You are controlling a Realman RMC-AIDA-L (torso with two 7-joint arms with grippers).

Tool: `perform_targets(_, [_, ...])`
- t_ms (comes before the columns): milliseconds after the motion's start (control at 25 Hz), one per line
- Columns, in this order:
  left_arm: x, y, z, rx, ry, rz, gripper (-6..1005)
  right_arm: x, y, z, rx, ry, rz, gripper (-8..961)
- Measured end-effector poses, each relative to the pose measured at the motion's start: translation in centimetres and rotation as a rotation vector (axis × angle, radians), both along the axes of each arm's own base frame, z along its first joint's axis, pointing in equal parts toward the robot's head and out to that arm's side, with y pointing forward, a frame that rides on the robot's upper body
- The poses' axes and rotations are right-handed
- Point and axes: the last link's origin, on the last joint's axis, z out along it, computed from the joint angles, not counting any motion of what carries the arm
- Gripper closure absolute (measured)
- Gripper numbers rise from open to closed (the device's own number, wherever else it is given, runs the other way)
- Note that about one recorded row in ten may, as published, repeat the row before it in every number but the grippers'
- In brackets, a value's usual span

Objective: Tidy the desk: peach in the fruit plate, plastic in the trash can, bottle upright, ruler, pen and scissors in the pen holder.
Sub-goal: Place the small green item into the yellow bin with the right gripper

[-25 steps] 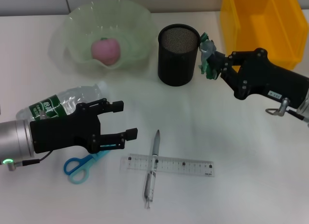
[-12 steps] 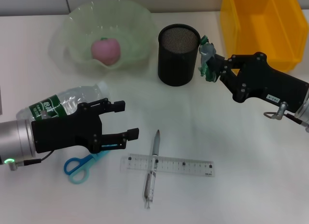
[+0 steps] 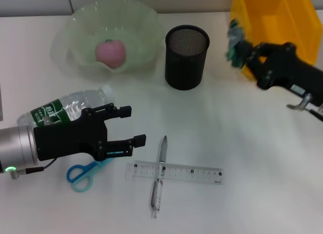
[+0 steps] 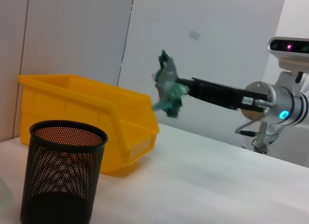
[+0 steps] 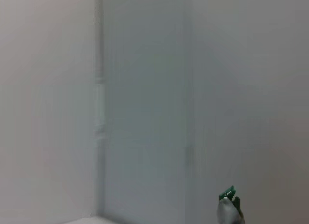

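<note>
My right gripper (image 3: 237, 51) is raised beside the near-left corner of the yellow bin (image 3: 275, 27) and is shut on the crumpled green-and-silver plastic (image 3: 233, 45), which also shows as plastic (image 4: 168, 86) and plastic (image 5: 229, 209). The pink peach (image 3: 110, 53) lies in the pale green fruit plate (image 3: 141, 22). The clear bottle (image 3: 65, 109) with a green label lies on its side under my open left gripper (image 3: 130, 125). Blue scissors (image 3: 83, 174) lie partly under that arm. A silver pen (image 3: 159, 176) crosses a clear ruler (image 3: 176, 172). The black mesh pen holder (image 3: 186, 56) stands empty.
The yellow bin (image 4: 91, 113) stands at the back right, behind the pen holder (image 4: 62, 178) in the left wrist view. White tabletop (image 3: 252, 158) stretches to the front right.
My right gripper has lifted the plastic and carried it right, from beside the pen holder to the yellow bin's corner. The left arm has stayed put.
</note>
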Motion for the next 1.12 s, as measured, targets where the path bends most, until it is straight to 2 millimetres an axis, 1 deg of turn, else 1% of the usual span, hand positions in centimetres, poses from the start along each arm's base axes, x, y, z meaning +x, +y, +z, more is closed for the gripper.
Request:
perform_targets(120, [0.0,0.0,0.0,0.000,-0.001,0.000,223,1.1,0.7,1.0,0.088,0.033,-0.087,929])
perform_targets(160, [0.0,0.0,-0.1,-0.001,-0.002,0.000,224,1.8,1.2,1.6,0.153,0.049,-0.149,928])
perform_targets(200, [0.0,0.0,-0.1,-0.001,-0.002,0.000,224,1.8,1.2,1.6,0.153,0.049,-0.149,927])
perform_targets(360, [0.1,0.0,-0.1,-0.004,-0.005,-0.001,225,2.9,1.9,2.5,0.273,0.056,-0.236,924])
perform_targets(400, [0.1,0.0,-0.1,-0.004,-0.005,-0.001,225,2.9,1.9,2.5,0.273,0.056,-0.236,923])
perform_targets(520, [0.3,0.0,0.0,-0.008,-0.010,-0.003,226,3.4,2.7,2.8,0.305,0.048,-0.290,921])
perform_targets(560, [0.3,0.0,0.0,-0.009,-0.012,-0.006,226,3.7,3.3,2.8,0.326,0.038,-0.327,920])
perform_targets(760, [0.4,0.0,0.1,-0.007,-0.014,-0.007,227,3.6,3.9,2.3,0.342,0.008,-0.349,916])
perform_targets(1120, [0.4,0.1,0.1,-0.006,-0.015,-0.007,229,3.4,4.3,2.2,0.338,0.001,-0.348,909])
